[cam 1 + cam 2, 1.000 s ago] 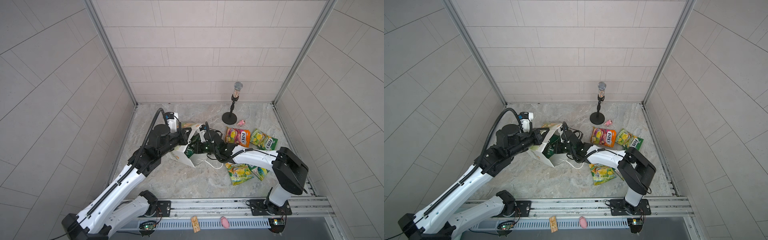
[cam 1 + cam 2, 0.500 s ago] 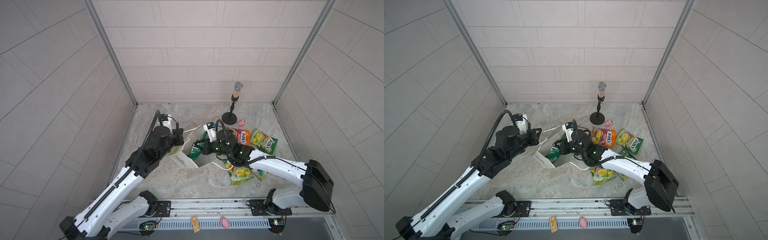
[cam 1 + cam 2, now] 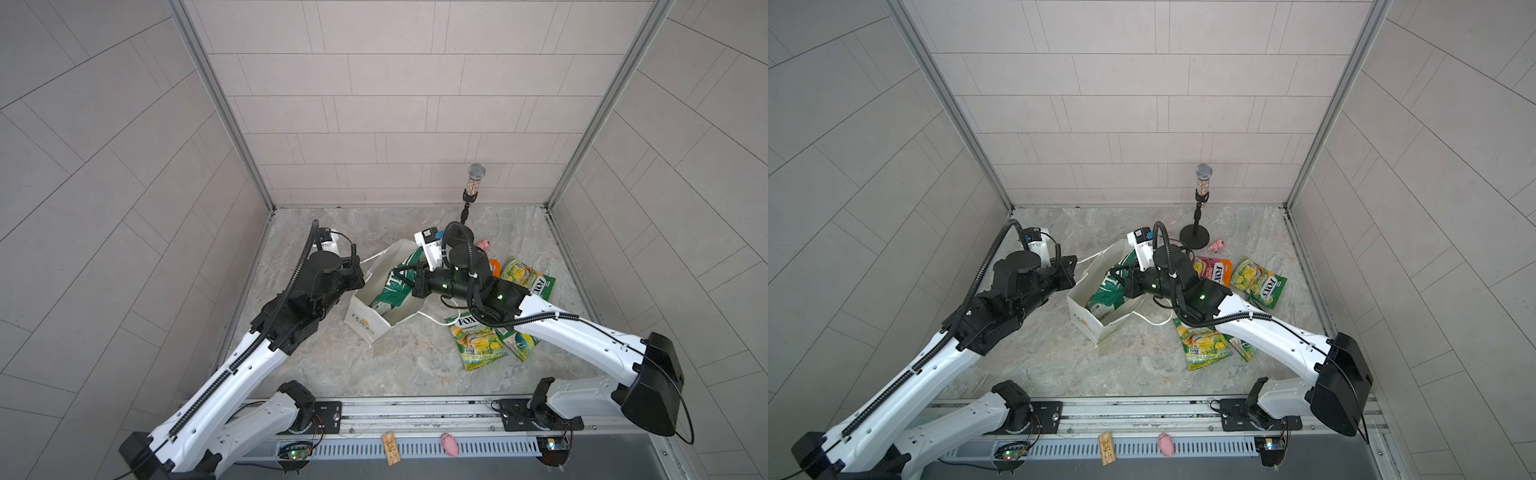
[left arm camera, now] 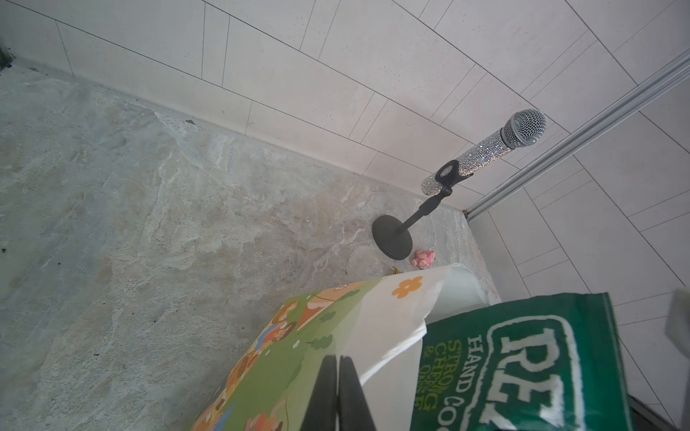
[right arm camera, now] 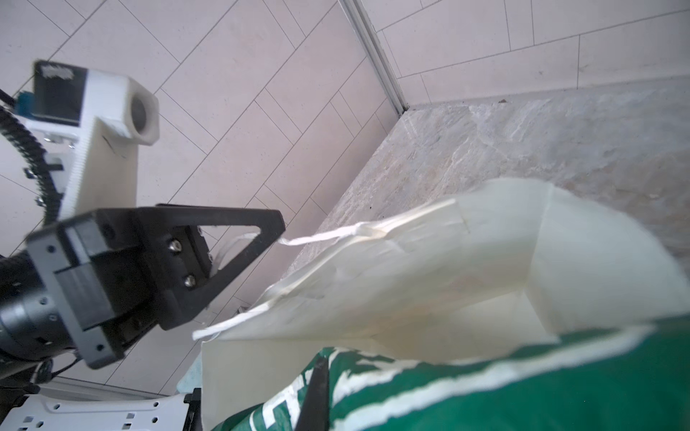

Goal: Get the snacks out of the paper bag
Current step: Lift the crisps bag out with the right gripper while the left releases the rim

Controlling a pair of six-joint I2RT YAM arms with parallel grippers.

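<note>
The white paper bag (image 3: 365,322) (image 3: 1088,318) stands tilted with its mouth open. My left gripper (image 3: 360,272) (image 4: 338,359) is shut on its cord handle (image 5: 321,236) at the rim. A large dark green "REAL" crisp bag (image 3: 392,293) (image 3: 1106,293) (image 4: 522,358) sticks halfway out of the mouth. My right gripper (image 3: 411,284) (image 3: 1128,286) is shut on its upper edge. To the right lie other snacks: an orange-pink FOX'S bag (image 3: 1214,270) and three yellow-green ones (image 3: 525,279) (image 3: 478,343) (image 3: 519,344).
A glittery microphone on a black round-footed stand (image 3: 473,187) (image 3: 1202,183) rises at the back right. A tiny pink toy (image 3: 484,245) (image 4: 424,258) lies beside its foot. Tiled walls close in three sides, and a metal rail (image 3: 415,411) runs along the front.
My right gripper has drawn back to the right, pulling the green crisp bag partway out. The left gripper moved left with the handle, and the bag's mouth spread open.
</note>
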